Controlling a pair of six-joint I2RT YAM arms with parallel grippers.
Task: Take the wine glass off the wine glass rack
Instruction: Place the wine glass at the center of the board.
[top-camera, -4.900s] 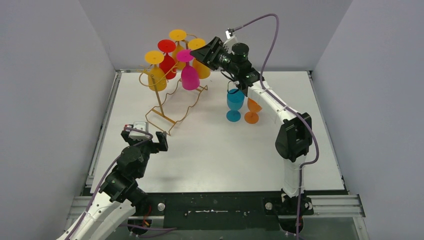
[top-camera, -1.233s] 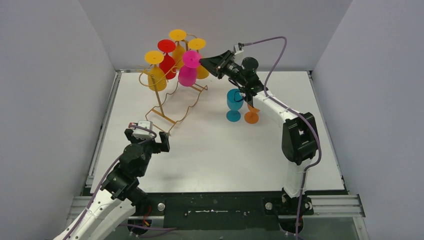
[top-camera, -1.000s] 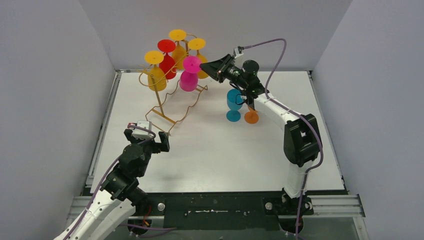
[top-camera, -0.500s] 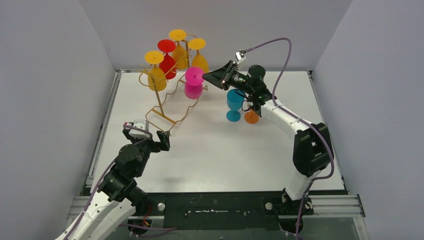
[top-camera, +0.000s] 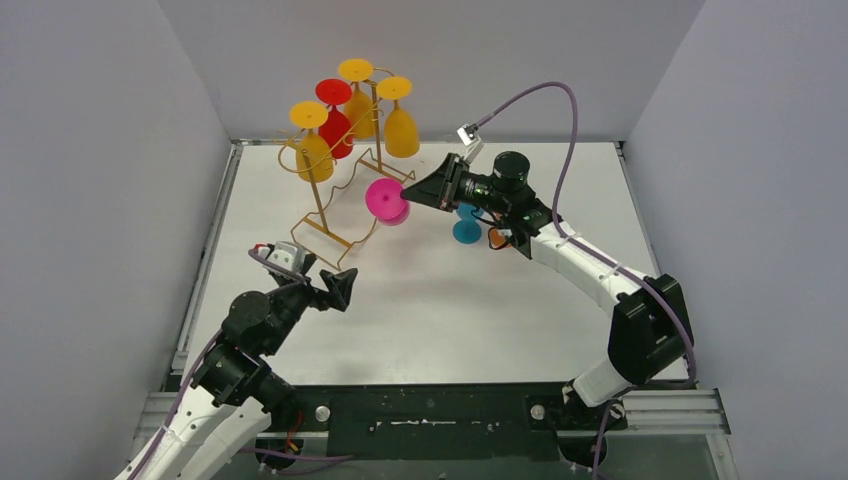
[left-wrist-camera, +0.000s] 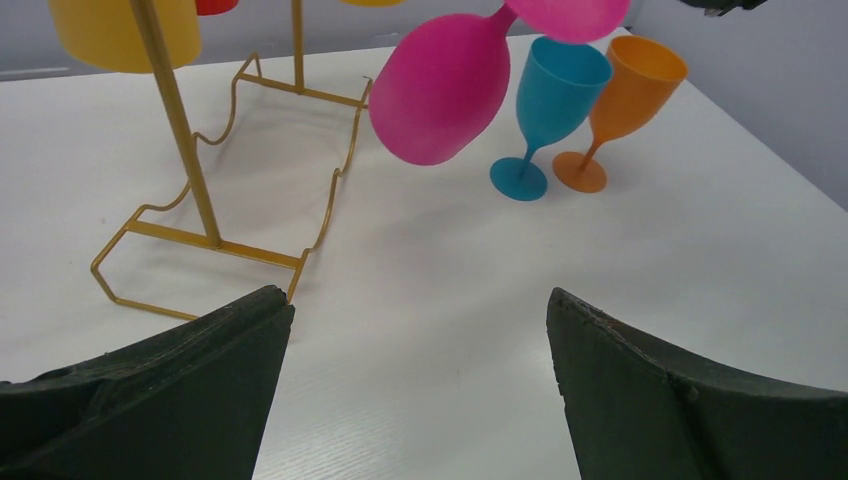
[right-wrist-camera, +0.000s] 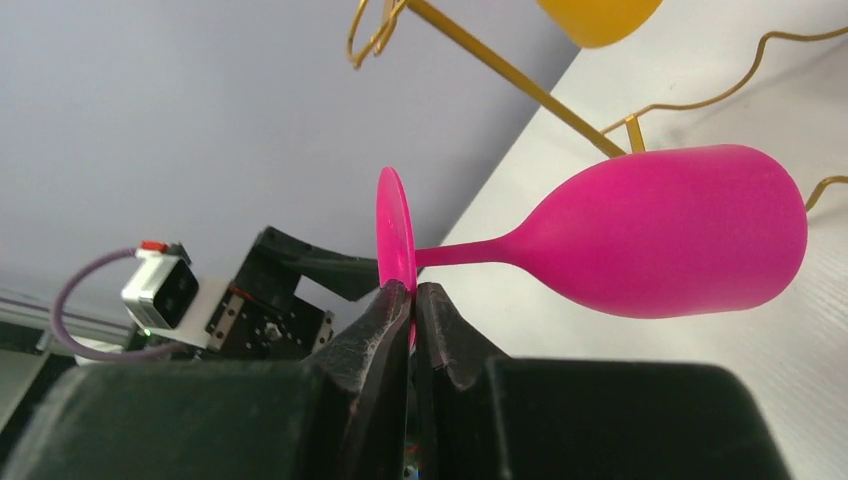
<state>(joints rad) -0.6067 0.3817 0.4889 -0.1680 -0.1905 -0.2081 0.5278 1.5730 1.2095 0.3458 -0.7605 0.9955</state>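
Note:
A pink wine glass (top-camera: 384, 200) hangs in the air, off the gold wine glass rack (top-camera: 319, 200), lying almost on its side. My right gripper (top-camera: 408, 190) is shut on the rim of its round foot. In the right wrist view the fingertips (right-wrist-camera: 412, 292) pinch the foot's edge, and the bowl (right-wrist-camera: 680, 235) points away toward the rack (right-wrist-camera: 560, 100). My left gripper (top-camera: 340, 285) hovers well above the table in front of the rack's base, open and empty. Its wrist view shows the pink glass (left-wrist-camera: 440, 85) above the table, beside the rack (left-wrist-camera: 180, 130).
On the rack hang yellow glasses (top-camera: 314, 150) (top-camera: 400, 125) (top-camera: 357, 95) and a red one (top-camera: 335, 120). A blue glass (left-wrist-camera: 545, 100) and an orange glass (left-wrist-camera: 625, 95) stand upright on the white table, just behind the right arm (top-camera: 560, 245).
The right gripper has carried the pink glass down and forward, away from the rack, tipping it toward horizontal. The left gripper has swung slightly to the right.

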